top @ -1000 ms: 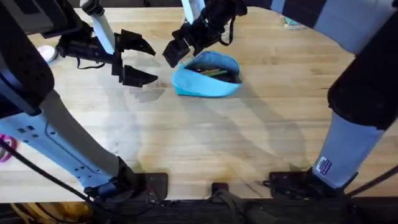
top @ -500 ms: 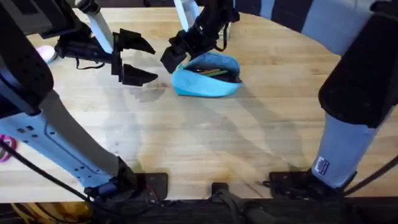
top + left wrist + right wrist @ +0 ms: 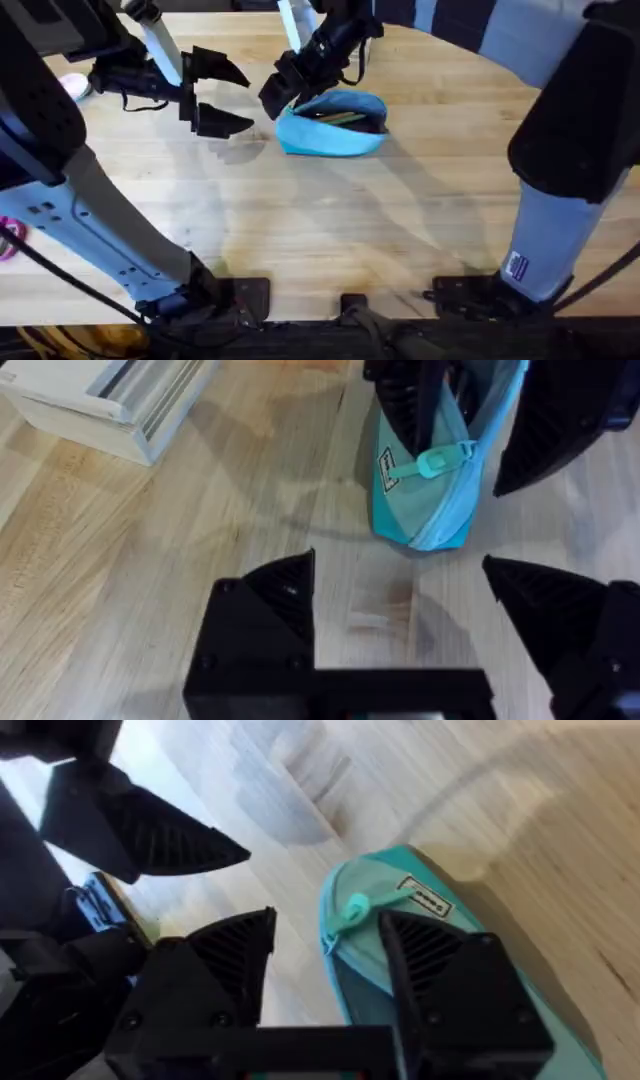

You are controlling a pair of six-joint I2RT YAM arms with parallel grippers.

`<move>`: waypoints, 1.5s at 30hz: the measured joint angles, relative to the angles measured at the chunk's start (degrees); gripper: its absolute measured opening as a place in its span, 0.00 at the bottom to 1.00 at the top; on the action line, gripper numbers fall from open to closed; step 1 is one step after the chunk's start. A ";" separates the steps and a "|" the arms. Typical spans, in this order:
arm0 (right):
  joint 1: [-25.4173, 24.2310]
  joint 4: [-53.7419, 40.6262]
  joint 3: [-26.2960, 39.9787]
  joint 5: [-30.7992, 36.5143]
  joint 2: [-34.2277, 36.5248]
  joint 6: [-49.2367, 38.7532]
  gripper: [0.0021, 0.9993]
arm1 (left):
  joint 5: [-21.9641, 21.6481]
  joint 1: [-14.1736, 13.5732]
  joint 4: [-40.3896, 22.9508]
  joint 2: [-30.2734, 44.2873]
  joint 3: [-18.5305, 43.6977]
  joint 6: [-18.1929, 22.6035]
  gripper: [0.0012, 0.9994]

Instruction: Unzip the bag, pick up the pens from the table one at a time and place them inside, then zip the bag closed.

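Observation:
The light blue bag (image 3: pixel 330 132) lies on the table (image 3: pixel 330 230) at the far middle, its top gaping. Two pens (image 3: pixel 338 116), one green and one tan, lie inside it. My right gripper (image 3: pixel 280 90) hovers over the bag's left end. In the right wrist view the gripper (image 3: pixel 327 920) is open, with the teal zipper pull (image 3: pixel 352 910) in the gap between its fingers. My left gripper (image 3: pixel 250 103) hangs open just left of the bag, nothing in it. In the left wrist view the left gripper (image 3: pixel 398 565) faces the bag's end (image 3: pixel 425 500) and zipper pull (image 3: pixel 440 460).
A white rectangular box (image 3: pixel 110 400) sits on the table beyond the left gripper. A small pink and white object (image 3: pixel 72 85) lies at the far left edge. The two grippers are close together at the bag's left end.
My right gripper has shifted slightly toward me and to the left, over the bag's left end. The left gripper and the bag have stayed in place.

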 joint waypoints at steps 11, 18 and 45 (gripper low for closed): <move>0.00 -0.13 0.00 -2.45 0.00 0.31 0.34 | -1.14 0.00 0.00 0.00 0.00 0.00 0.99; 0.00 -0.57 0.00 -2.71 0.00 0.27 0.26 | -1.31 0.00 0.00 0.00 0.00 0.00 0.99; -2.01 -1.40 3.86 -2.63 -0.02 -0.17 0.03 | -1.31 -0.02 -2.95 0.00 0.00 0.00 0.99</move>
